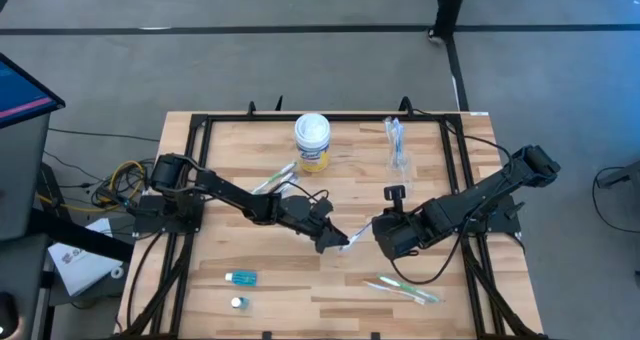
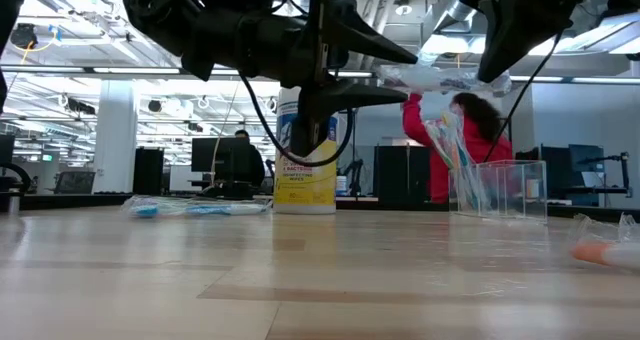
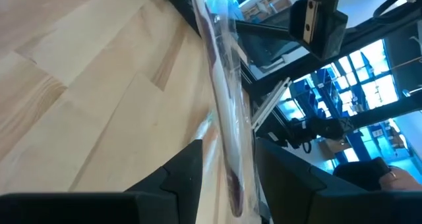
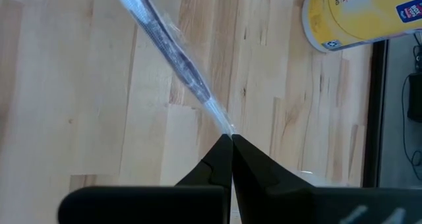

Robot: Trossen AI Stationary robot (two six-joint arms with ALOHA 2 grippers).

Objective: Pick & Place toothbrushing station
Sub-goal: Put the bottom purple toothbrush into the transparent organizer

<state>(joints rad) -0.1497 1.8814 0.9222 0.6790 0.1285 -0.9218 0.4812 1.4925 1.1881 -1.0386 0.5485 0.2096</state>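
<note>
High view shows the left gripper (image 1: 335, 240) and right gripper (image 1: 368, 230) meeting above the table's (image 1: 480, 280) middle, a wrapped toothbrush (image 1: 352, 236) held between them, the left's fingers still open around it, the right's fingers pinching the wrapper's end.

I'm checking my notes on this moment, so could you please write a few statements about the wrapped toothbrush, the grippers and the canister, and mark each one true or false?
1. The wrapped toothbrush is held above the table between the two grippers. True.
2. The right gripper is open and holds nothing. False: it is shut on one end of the wrapper.
3. The left gripper has a finger on either side of the wrapped toothbrush. True.
4. The yellow-labelled canister lies on its side. False: it stands upright near the table's far edge.
5. The small blue tube lies on the table. True.
</note>
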